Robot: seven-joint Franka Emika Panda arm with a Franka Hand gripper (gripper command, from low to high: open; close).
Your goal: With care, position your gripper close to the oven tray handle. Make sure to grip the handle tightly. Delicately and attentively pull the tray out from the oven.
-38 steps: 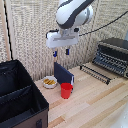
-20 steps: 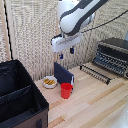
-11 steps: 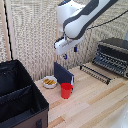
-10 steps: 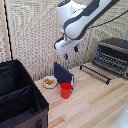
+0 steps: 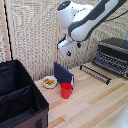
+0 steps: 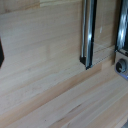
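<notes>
The oven (image 5: 114,54) stands on the wooden table at the exterior view's right. The tray (image 5: 100,71), a flat dark wire rack, sticks out of its front just above the table. The oven tray handle (image 5: 91,74) is the thin dark bar along the rack's outer edge; it also appears as a long shiny bar in the wrist view (image 6: 87,32). My gripper (image 5: 72,48) hangs in the air well above the table, away from the handle toward the exterior view's left, open and holding nothing. One dark finger (image 6: 1,52) shows at the wrist picture's edge.
An upright dark-blue panel (image 5: 64,74) stands below the gripper, with a red cup (image 5: 66,90) in front of it and a white bowl (image 5: 49,81) of yellow pieces beside it. A big black fabric crate (image 5: 20,100) fills the exterior view's left. An oven knob (image 6: 121,66) shows in the wrist view.
The arm has swung so the gripper moved toward the exterior view's right, nearer the oven. Nothing on the table has moved.
</notes>
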